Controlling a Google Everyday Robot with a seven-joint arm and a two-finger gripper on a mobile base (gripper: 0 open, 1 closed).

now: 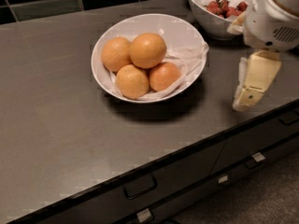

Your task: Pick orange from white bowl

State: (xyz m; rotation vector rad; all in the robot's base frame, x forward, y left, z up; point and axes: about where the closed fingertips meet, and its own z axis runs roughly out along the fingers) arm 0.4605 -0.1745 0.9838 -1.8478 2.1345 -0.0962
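The white bowl [189, 34], wide and shallow with crumpled white paper lining, sits on the dark counter at centre. Four oranges lie in it. The orange [147, 50], the largest and deep orange, rests on top at the back. A paler one [115, 54] is to its left, another [132, 81] is in front, and a smaller reddish one [164, 76] is at the front right. My gripper [252, 85] hangs at the right, pointing down over the counter. It is well to the right of the bowl, apart from it, and holds nothing.
A deeper white bowl [208, 24] with red berries stands at the back right, just behind my arm's white housing [273, 20]. The dark counter [56, 125] ends at a front edge with drawers [140, 186] below. A dark tiled wall runs along the back.
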